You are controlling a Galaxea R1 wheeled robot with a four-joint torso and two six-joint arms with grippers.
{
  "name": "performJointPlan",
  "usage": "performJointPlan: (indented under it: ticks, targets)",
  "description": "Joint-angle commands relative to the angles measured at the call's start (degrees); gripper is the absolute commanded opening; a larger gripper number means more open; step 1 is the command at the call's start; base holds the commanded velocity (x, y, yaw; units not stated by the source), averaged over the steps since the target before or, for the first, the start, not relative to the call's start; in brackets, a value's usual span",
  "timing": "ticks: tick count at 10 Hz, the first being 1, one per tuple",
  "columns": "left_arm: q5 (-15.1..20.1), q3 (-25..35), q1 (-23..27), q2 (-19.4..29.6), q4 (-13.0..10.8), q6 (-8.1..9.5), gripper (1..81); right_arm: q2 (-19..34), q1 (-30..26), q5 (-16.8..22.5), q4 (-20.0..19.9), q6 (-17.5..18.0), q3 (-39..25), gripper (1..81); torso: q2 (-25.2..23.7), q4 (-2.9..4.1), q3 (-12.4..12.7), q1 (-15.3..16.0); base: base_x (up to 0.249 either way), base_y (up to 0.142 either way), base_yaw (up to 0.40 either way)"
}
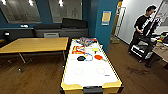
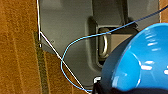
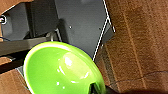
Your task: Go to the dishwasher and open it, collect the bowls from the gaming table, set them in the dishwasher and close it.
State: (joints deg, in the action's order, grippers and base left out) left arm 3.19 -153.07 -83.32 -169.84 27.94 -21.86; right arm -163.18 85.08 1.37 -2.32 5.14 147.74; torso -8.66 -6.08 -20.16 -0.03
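Bowls are being picked up, so the job looks about half done. A blue bowl is riding at the left gripper, and a green bowl is riding at the right gripper. Each seems to be pinching a rim, but I cannot tell for sure. Both bowls are looking empty. Paddles, black, red-orange and yellow, are lying on the gaming table. Both held bowls still need taking to the dishwasher.
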Motion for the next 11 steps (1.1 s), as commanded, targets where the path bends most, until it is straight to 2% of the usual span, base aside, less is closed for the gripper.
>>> performJointPlan:
  ticks: [1,2,5,11]
  targets:
    - [3.49,5.76,1.54,3.27,1.33,-0.03,1.0,2.13,-1.62,3.47,0.56,-0.22,-2.20,1.0,0.00,0.02,0.00,0.03,-0.076,0.000,0.000]
    - [3.23,9.77,1.54,6.06,2.20,-0.03,1.0,3.53,-1.62,3.47,0.56,-0.22,-4.29,1.0,0.00,0.00,0.00,0.03,-0.076,0.000,0.000]
    - [2.69,10.77,1.10,9.16,2.65,-0.03,1.0,6.79,-1.61,3.12,0.56,-0.22,-8.79,1.0,0.00,0.00,0.00,0.03,-0.076,0.000,0.000]
    - [2.69,10.77,0.83,8.28,2.38,-0.11,1.0,5.83,-1.52,3.12,0.91,-0.31,-8.09,1.0,0.00,0.02,0.00,0.03,-0.096,0.000,0.000]
